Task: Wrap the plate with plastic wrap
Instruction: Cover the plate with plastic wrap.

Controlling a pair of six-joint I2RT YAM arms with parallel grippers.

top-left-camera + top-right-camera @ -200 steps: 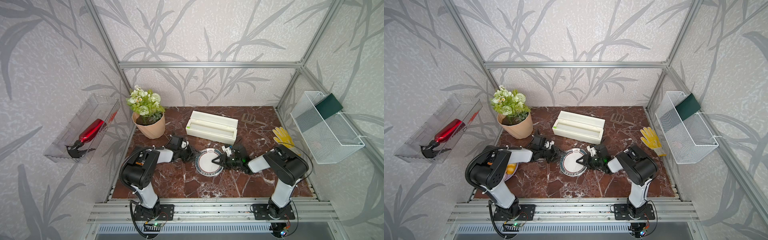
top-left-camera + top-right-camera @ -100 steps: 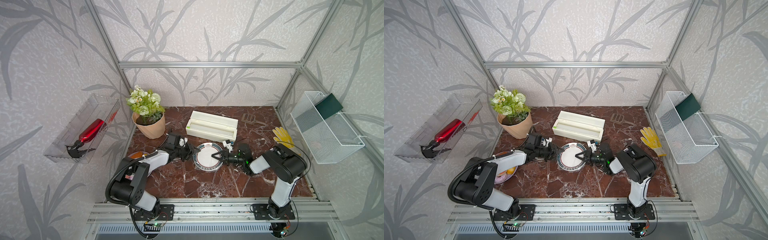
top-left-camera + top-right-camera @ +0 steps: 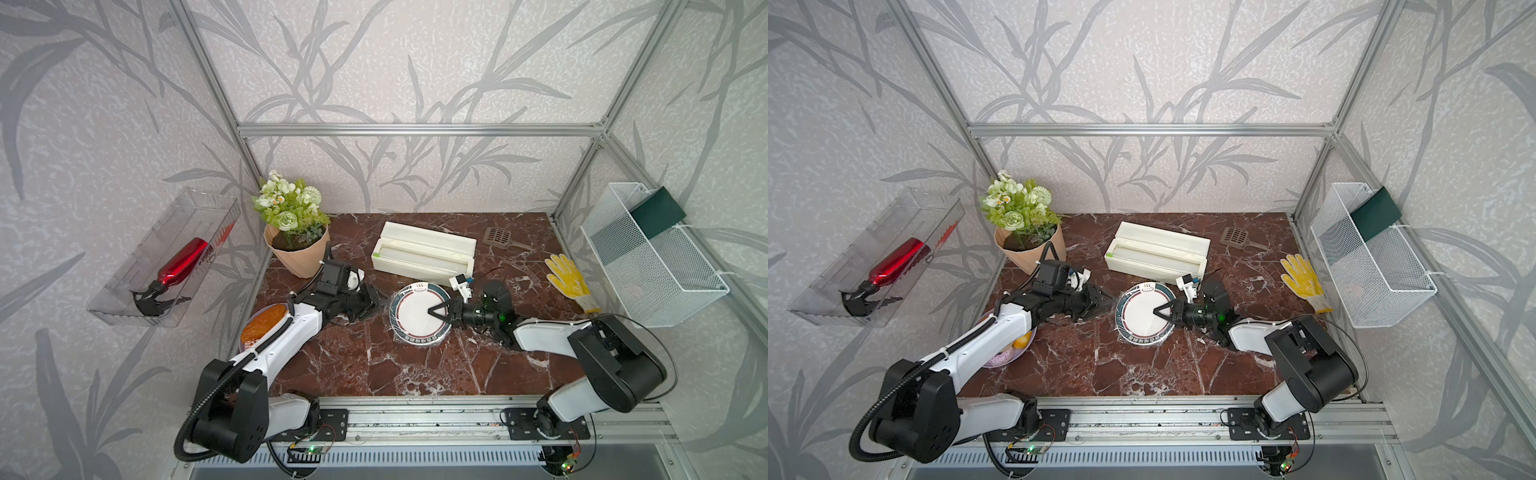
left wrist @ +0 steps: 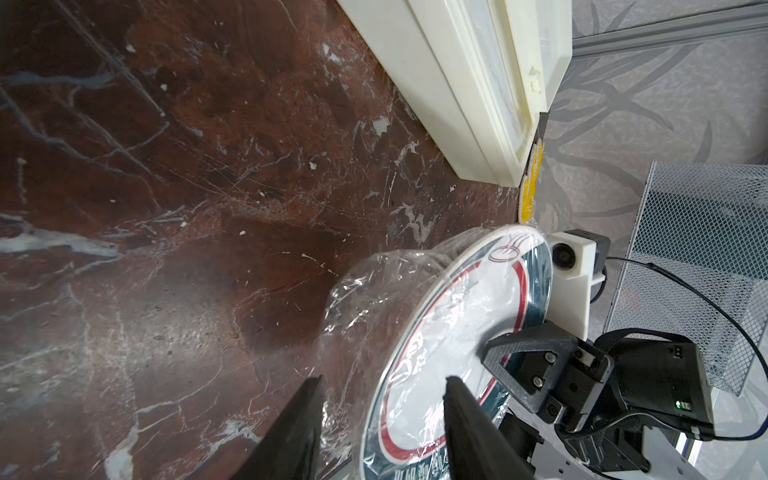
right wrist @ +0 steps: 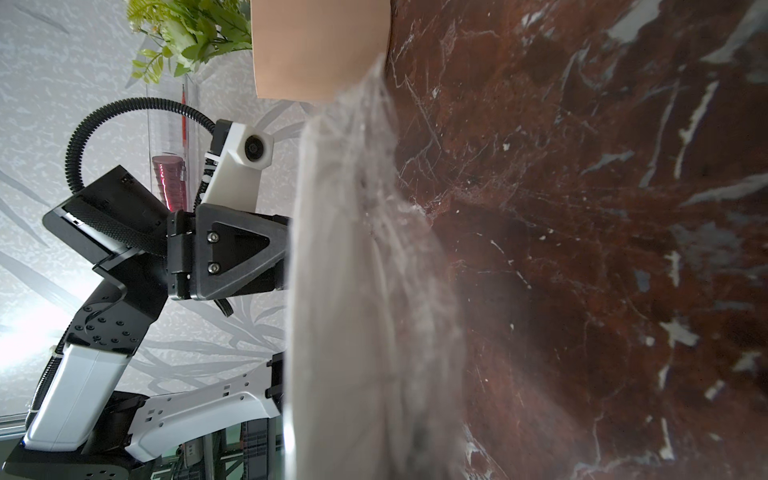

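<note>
The right pincer [image 3: 432,311] reaches in from 3 o'clock and pinches the plate [image 3: 411,320] by its rim. One finger [image 4: 523,357] lies flat on the white face; the other is hidden below. In the left wrist view this grip holds the plate tilted off the bench [image 3: 374,365], with a shadow under it. The left pincer [image 4: 384,379] is at the plate's 9 o'clock edge with its jaws spread on either side of the rim. They clamp nothing that I can see.

The plate hangs just above the middle of the bench in both top views. The plastic wrap [image 4: 365,299] covers its face in wrinkles and glints, then goes over the 9 o'clock rim and bulges loosely underneath. No film runs back to the cream dispenser box [image 3: 422,253], so the sheet looks already cut free.

By my reading the wrapping is far along: the face is covered and the edges are turned over. The slack under the rim has yet to be gathered and pressed tight, and the plate has yet to be set down flat. The underside is mostly hidden, so I cannot tell how well it is closed.

- 12 o'clock of the plate: the dispenser box, near but apart.
- 10 o'clock: a flower pot [image 3: 297,253], close behind the left wrist.
- About 9 o'clock: a purple plate with toy food [image 3: 1011,349], under the left arm.
- 1 o'clock: a brown slotted scoop [image 3: 496,237].
- 2 to 3 o'clock: a yellow glove [image 3: 569,280], well clear.

Nothing lies between the pincers and the plate. I judge the box and pot the likeliest things to be bumped.
</note>
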